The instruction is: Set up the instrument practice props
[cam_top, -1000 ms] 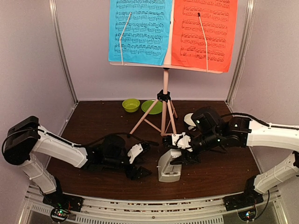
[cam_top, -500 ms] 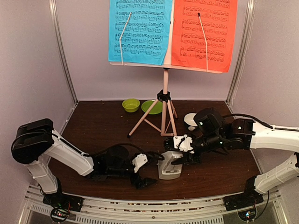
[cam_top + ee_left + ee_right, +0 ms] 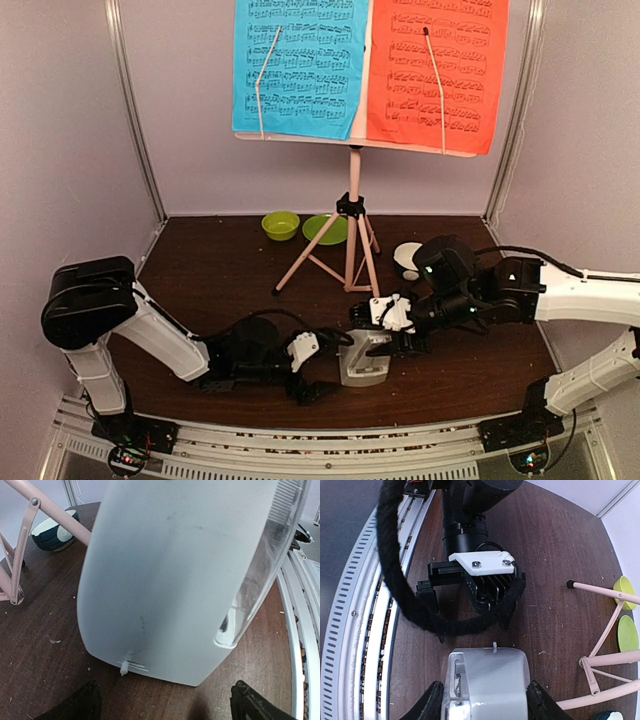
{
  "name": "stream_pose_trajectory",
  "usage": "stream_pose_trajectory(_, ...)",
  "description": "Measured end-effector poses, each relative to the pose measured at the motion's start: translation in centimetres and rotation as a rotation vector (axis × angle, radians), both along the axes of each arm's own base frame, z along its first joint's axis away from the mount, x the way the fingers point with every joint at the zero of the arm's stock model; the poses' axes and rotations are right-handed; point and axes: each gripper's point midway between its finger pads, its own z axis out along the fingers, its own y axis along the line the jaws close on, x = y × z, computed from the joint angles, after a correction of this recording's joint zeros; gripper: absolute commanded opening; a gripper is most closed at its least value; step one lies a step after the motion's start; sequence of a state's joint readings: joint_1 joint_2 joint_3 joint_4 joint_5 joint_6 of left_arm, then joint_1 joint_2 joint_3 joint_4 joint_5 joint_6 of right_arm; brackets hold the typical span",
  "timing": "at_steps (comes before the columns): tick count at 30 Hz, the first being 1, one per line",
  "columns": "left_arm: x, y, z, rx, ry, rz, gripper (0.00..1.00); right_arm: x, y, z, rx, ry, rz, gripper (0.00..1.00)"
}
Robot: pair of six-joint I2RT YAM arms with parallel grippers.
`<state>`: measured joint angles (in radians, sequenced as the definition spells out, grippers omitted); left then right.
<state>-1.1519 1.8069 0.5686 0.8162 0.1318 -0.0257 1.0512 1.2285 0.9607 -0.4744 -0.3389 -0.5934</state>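
While the left gripper has spread its fingers wide and slid in from the left side of the table over the past second, it now sits released just short of the metronome, one dark fingertip showing to either side of the cream body's lower edge and neither touching it. The right gripper has kept its half-closed span throughout and is clamped across the metronome's sides from the far end, so the metronome stays above the wood near the front edge, just ahead of the tripod feet, held by one claw and faced by the other. Its clear cover shows along one side in the left wrist view. That approach suggests a two-handed step on the metronome, perhaps on the cover, though which is not certain. Behind, the pink music stand is already upright with the blue sheet and red sheet on its desk, so the metronome looks like the last prop to settle.
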Motion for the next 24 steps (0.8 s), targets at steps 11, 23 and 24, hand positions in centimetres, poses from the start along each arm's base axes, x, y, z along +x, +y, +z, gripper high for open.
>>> stream_pose_trajectory(11, -0.2, 0.3, -0.7, 0.055, -0.078, -0.048, 0.91, -3.2, 0.5, -0.2, -0.037, -0.048, 0.138, 0.01)
stream_pose_trajectory(23, -0.4, -0.3, -0.8, 0.099, -0.138, -0.112, 0.74, -5.8, 0.2, -0.2, -0.069, -0.063, 0.229, 0.0)
stream_pose_trajectory(24, -0.4, -0.3, -0.8, 0.101, -0.139, -0.114, 0.71, -5.9, 0.2, -0.2, -0.069, -0.063, 0.233, 0.0)
